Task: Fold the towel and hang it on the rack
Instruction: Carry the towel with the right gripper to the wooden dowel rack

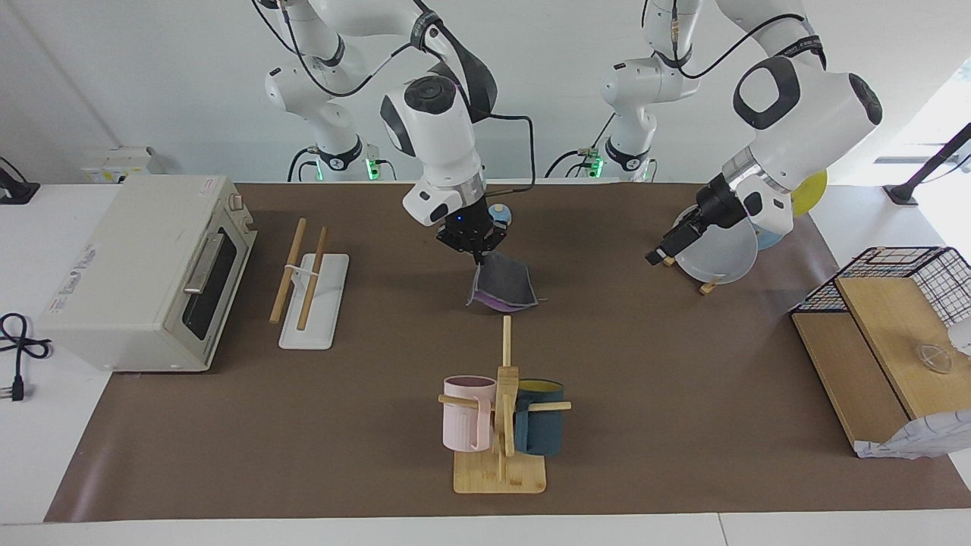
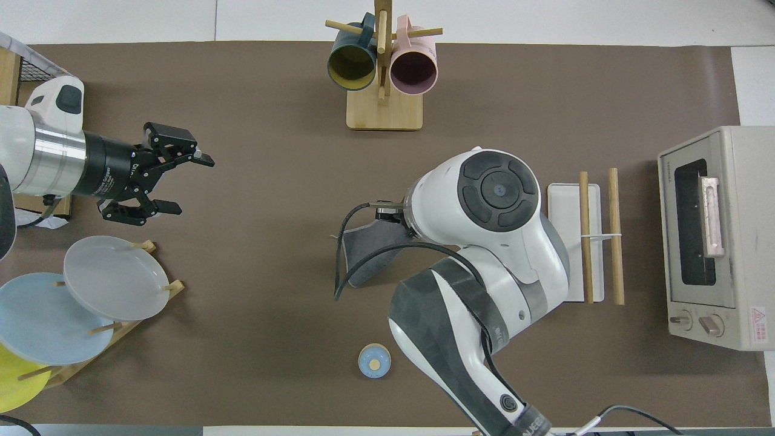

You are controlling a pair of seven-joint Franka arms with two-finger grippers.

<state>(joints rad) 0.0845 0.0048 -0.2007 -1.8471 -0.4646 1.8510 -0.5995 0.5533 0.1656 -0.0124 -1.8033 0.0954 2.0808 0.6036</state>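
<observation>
One towel (image 1: pixel 504 287) corner hangs pinched in right tool (image 1: pixel 476 254) (grey face up).

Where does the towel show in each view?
Facing view: the towel hangs from the right gripper, mid-picture, above the mug stand.
Overhead view: the towel is mid-picture, partly under the right arm.
Shared landmark: the mug stand, farther from the robots.

Grey towel (image 2: pixel 363 257) hanging from the right gripper; left hand (image 2: pixel 175 181) agape.
</observation>
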